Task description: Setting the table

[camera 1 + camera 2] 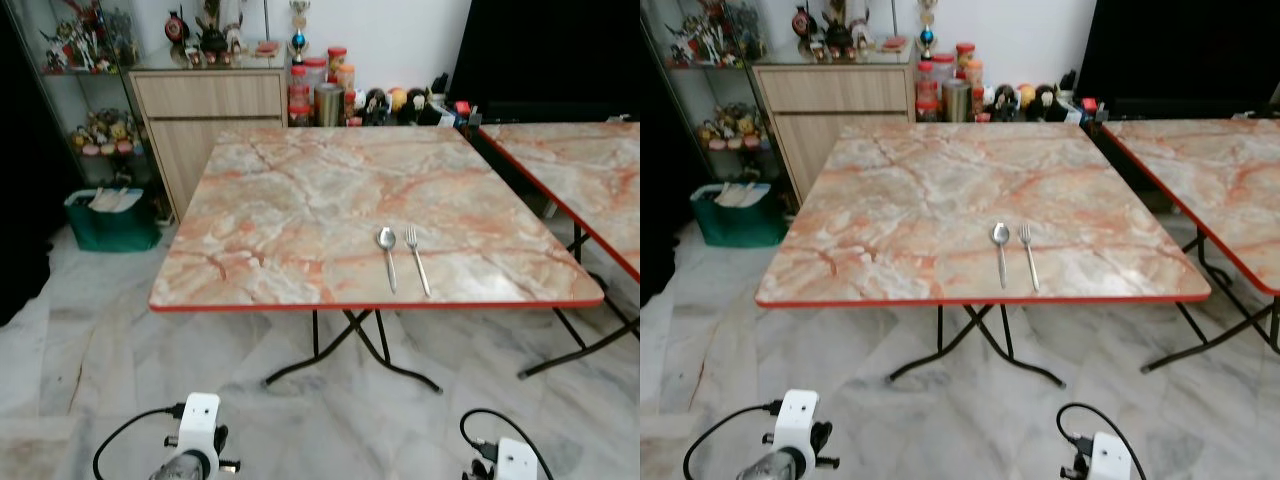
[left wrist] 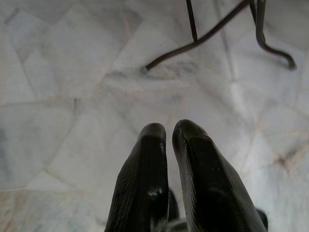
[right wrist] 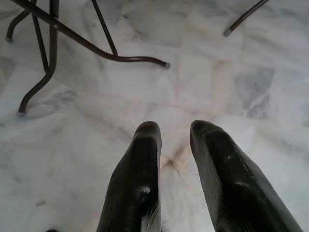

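A spoon [image 1: 387, 256] and a fork [image 1: 417, 259] lie side by side, just apart and parallel, handles toward the near red edge, in the lower right part of the marble-patterned table [image 1: 290, 200] at the centre of the head view; the rest of its top is bare, with no plate, cup or napkin to be seen. A second table [image 1: 580, 165] of the same pattern runs off the right edge of the frame, and a wooden cabinet [image 1: 205, 110] crowded with jars and figurines stands at upper left, above a green bin [image 1: 110, 222] on the marble floor. Both arms hang low at the bottom of the frame, short of the table: the left gripper [image 2: 167, 135] points at the floor tiles with its fingers nearly together and nothing between them, while the right gripper [image 3: 175, 133] shows a narrow empty gap. The setting appears barely begun, with one pair of cutlery laid and crockery seemingly left to fetch.
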